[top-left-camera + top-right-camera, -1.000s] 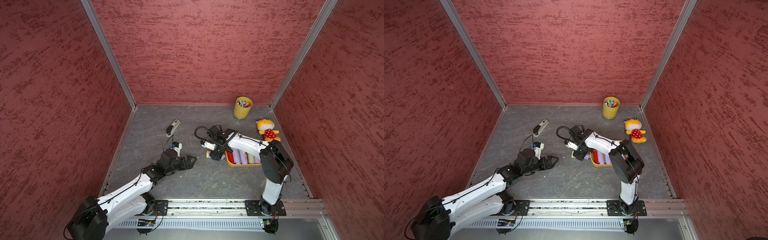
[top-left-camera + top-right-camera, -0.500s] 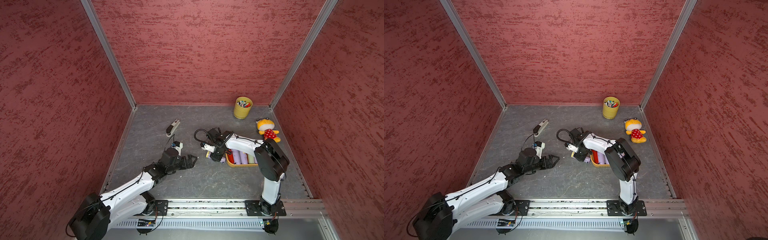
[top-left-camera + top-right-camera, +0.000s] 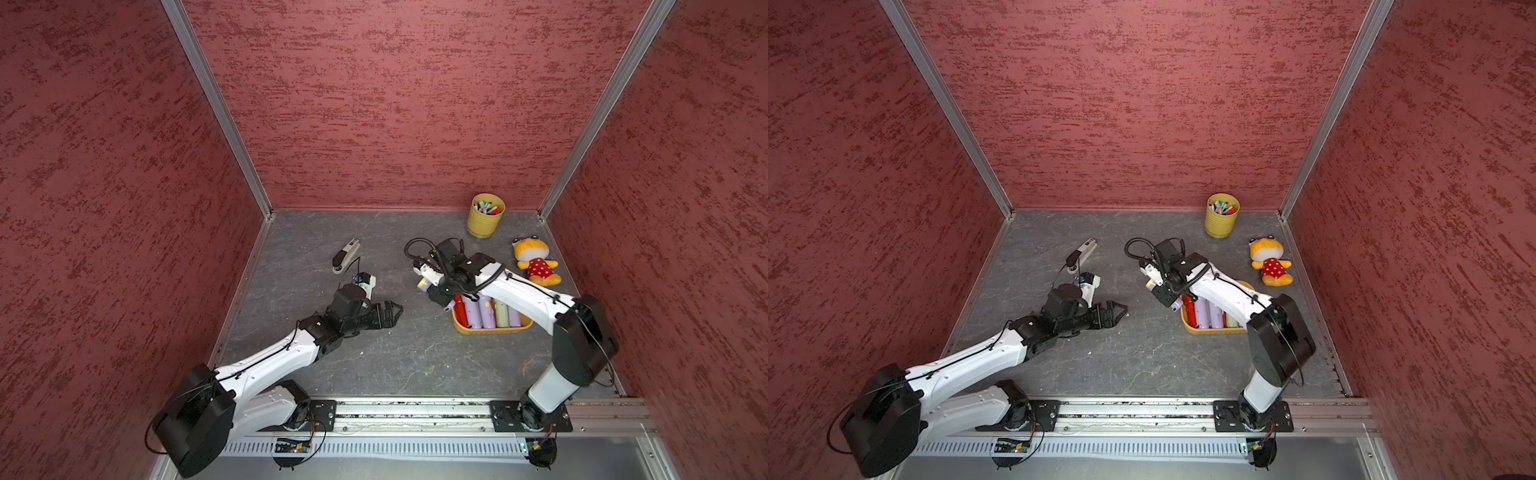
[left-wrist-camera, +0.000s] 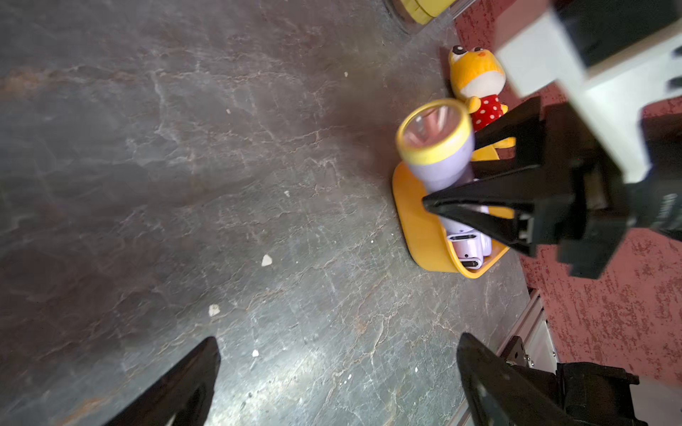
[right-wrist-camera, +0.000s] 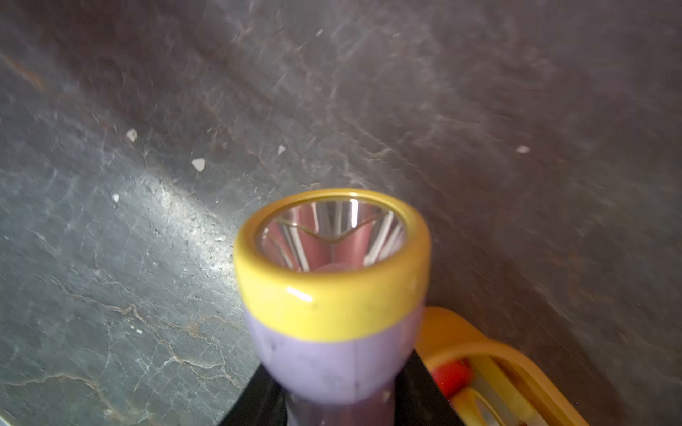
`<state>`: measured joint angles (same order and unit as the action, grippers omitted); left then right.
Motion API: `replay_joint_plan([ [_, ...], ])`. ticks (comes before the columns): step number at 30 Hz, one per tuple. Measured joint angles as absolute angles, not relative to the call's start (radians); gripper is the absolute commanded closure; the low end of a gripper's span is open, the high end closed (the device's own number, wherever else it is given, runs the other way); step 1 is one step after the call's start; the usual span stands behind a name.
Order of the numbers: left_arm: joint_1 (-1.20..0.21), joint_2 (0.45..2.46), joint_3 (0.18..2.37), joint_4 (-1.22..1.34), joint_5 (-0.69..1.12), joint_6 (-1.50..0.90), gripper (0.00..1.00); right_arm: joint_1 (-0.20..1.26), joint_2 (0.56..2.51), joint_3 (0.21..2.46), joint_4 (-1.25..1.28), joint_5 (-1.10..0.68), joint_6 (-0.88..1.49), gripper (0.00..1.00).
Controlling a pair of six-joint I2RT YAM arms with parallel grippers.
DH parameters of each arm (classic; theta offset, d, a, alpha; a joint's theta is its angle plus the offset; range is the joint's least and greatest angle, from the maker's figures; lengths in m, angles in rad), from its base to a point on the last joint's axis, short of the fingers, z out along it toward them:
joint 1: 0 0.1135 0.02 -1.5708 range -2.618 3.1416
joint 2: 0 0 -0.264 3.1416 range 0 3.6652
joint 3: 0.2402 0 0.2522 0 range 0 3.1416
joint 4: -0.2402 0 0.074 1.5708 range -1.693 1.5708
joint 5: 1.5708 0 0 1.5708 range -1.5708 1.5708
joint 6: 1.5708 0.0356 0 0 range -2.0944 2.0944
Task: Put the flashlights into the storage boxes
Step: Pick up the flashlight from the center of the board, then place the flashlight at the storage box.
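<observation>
Well, stubby glossy lilac flashlight point(image 5: 332, 354), yellow-rimmed.

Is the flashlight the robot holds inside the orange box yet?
Not yet: the right gripper holds the flashlight, head poking beyond the tray.

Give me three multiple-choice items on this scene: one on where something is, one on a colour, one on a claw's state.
1. The yellow cup stands:
A. at the front edge
B. near the back wall
C. dead centre

2. The flashlight in the right claw has:
A. a lilac body, yellow head
B. a red body
C. a green body

3. The left claw is:
A. shut, empty
B. shut on a pen
C. open, empty

Answers:
1 B, both top views show it by that wall.
2 A, the right wrist view shows lilac under a yellow rim.
3 C, the left wrist view shows its fingers wide apart, only floor between.
</observation>
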<state>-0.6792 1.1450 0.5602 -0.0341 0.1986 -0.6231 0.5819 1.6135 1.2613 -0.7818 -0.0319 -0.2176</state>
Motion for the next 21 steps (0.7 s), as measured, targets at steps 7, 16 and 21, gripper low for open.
replay_joint_plan([
  [7,-0.699,1.291,0.638,0.045,0.266,-0.593,0.00,0.413,1.377,1.132,-0.835,0.014,-0.003,0.64],
  [16,-0.714,1.356,0.673,0.085,0.325,-0.583,0.00,0.278,1.339,1.071,-0.939,0.128,0.171,0.62],
  [21,-0.714,1.355,0.673,0.087,0.332,-0.569,0.00,0.263,1.396,1.071,-0.952,0.162,0.208,0.61],
])
